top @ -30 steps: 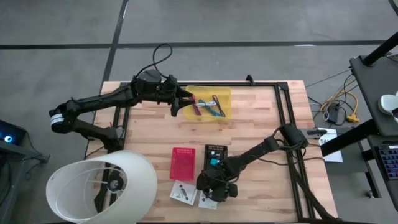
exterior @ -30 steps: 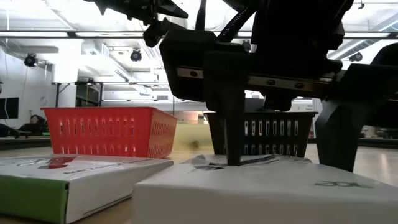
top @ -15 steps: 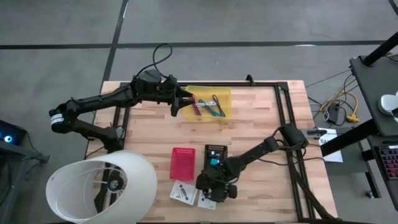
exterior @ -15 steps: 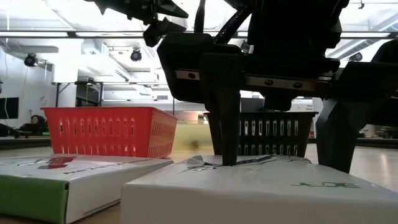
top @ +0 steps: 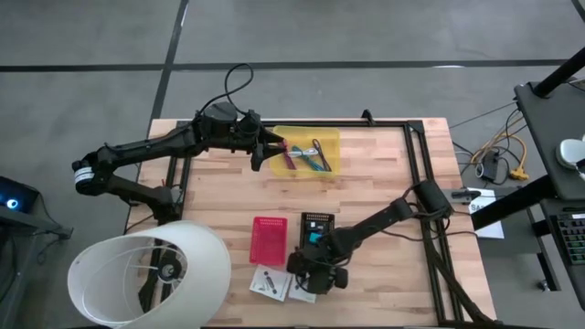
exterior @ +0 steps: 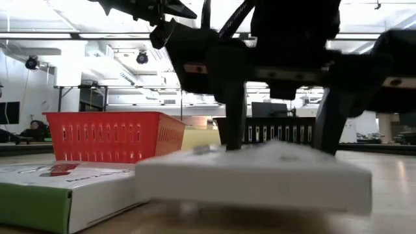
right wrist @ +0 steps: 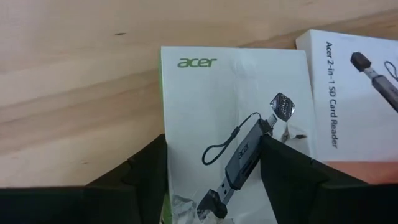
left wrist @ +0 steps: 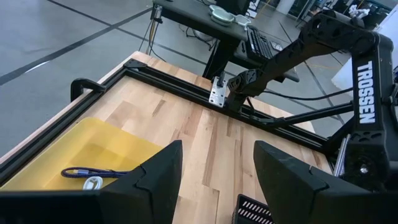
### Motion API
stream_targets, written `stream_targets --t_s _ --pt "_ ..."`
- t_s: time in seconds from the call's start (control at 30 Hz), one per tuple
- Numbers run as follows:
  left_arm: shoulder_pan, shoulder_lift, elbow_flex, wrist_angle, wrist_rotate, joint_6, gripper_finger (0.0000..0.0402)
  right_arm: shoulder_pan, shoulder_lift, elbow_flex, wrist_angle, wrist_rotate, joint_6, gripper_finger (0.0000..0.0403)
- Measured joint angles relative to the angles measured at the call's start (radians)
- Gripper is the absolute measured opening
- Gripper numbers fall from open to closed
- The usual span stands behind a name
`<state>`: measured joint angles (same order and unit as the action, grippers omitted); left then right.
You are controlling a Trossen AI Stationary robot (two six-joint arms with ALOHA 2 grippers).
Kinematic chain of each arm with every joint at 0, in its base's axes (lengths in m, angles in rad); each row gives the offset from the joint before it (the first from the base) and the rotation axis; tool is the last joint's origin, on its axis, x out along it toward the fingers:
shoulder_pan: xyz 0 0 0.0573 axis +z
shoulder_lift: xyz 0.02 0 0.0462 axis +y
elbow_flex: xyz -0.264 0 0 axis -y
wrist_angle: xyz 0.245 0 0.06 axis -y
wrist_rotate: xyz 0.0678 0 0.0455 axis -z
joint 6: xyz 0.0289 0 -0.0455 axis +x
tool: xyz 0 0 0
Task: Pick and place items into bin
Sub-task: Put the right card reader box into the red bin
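Observation:
A white acer card [right wrist: 236, 118] sits between the fingers of my right gripper [right wrist: 214, 168], which is shut on it near the table's near edge [top: 313, 277]. In the low view this card [exterior: 253, 179] hangs above the table. The second white card [right wrist: 354, 99] lies flat beside it, green-sided in the low view [exterior: 65, 188]. My left gripper [left wrist: 214, 180] is open and holds nothing above the yellow bin [top: 329, 142]. Bundled cords lie in the bin. My right gripper pinches the white acer card across its width, coming from above with the fingers [exterior: 234, 97] pointing down. One finger is at its long edge [right wrist: 166, 149]; the other covers part of its printed face. The card is lifted clear and roughly level; its near edge hides the fingertips.
A red basket [top: 268, 239] and a black basket [top: 318, 228] stand just behind the cards. A black rail frame [top: 420, 164] borders the table's far and right sides. A white lamp shade [top: 146, 274] covers the near left corner.
My right gripper has taken the white acer card up off the table: in the low view the card rested on the wood a second ago and now floats above it with a shadow beneath. The gripper has shifted slightly toward the table's left. The left arm has kept still.

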<state>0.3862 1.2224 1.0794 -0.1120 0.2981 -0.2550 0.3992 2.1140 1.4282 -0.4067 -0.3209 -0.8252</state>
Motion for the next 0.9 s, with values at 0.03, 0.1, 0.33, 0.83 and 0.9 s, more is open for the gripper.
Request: stream_targets --t_s 0.03,0.1,0.33,0.83,0.9 --pt "0.0 0.0 0.0 0.0 0.0 0.0 0.0183 0.0 -0.004 0.003 -0.013 0.006 0.001 0.0203" --pt "0.0 0.0 0.0 0.0 0.0 0.0 0.0183 0.001 -0.01 0.003 -0.023 0.014 0.01 0.0203" --pt "0.0 0.0 0.0 0.0 0.0 0.0 0.0183 0.001 -0.053 0.003 -0.039 0.014 0.025 0.0202" --pt "0.0 -0.024 0.0 -0.001 0.0 -0.004 0.0183 -0.072 -0.213 0.006 -0.024 0.165 0.089 0.0201" --pt "0.0 -0.029 0.0 -0.001 0.001 -0.004 0.0183 -0.094 -0.229 0.006 -0.022 0.231 0.122 0.0201"
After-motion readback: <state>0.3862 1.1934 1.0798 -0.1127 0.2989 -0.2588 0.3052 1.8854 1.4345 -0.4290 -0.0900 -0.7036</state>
